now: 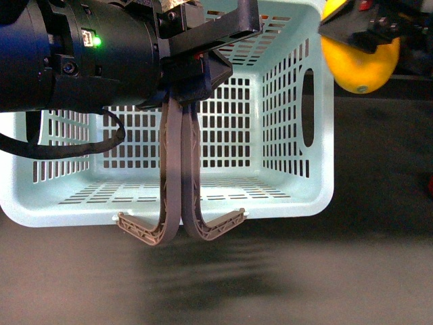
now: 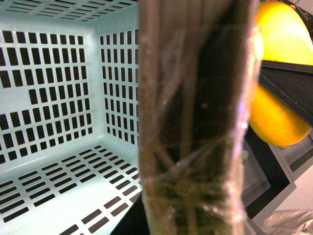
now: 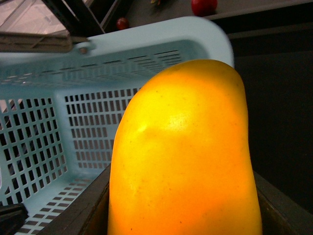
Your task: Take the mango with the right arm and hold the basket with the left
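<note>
A pale blue slotted basket hangs in mid-air, tilted with its opening toward the camera. Its two brown handles are pressed together. My left gripper, on the bulky black arm with the green light, is shut on them at their top. In the left wrist view the handles fill the middle, the basket's inside behind. My right gripper is shut on the yellow-orange mango, held at the upper right just outside the basket's rim. In the right wrist view the mango fills the frame, basket behind it.
The basket's inside shows nothing in it. A dark tabletop lies below the basket. Small red round fruits lie on the surface beyond the basket. A red thing shows at the right edge.
</note>
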Robot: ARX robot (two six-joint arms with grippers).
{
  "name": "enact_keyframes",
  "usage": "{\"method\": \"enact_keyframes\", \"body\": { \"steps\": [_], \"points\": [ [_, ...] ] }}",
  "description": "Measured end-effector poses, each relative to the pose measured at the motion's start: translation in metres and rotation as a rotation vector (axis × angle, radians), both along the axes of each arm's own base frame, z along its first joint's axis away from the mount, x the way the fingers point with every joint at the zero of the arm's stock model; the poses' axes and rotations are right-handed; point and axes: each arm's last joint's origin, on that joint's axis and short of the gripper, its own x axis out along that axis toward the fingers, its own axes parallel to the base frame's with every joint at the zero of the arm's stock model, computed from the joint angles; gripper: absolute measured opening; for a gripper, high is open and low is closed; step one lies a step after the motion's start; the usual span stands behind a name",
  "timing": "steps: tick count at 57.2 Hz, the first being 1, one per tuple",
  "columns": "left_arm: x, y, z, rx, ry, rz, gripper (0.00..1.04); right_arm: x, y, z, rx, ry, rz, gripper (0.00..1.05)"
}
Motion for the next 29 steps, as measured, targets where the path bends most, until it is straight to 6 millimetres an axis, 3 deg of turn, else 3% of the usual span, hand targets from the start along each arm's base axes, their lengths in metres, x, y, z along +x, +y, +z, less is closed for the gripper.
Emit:
{"method": "enact_keyframes", "body": {
  "steps": [14, 24, 29],
  "points": [
    [0.0, 0.0, 0.0, 0.0, 0.0, -0.002, 0.09, 0.015, 0.037, -0.017, -0.038, 0.044, 0.034, 0.6],
    [0.0, 0.0, 0.0, 0.0, 0.0, -0.001, 0.09, 0.022, 0.05, -0.036, -0.069, 0.083, 0.034, 0.6],
    [0.0, 0.0, 0.0, 0.001, 0.0, 0.002, 0.09, 0.024, 0.052, -0.041, -0.08, 0.076, 0.013, 0.78]
  ]
}}
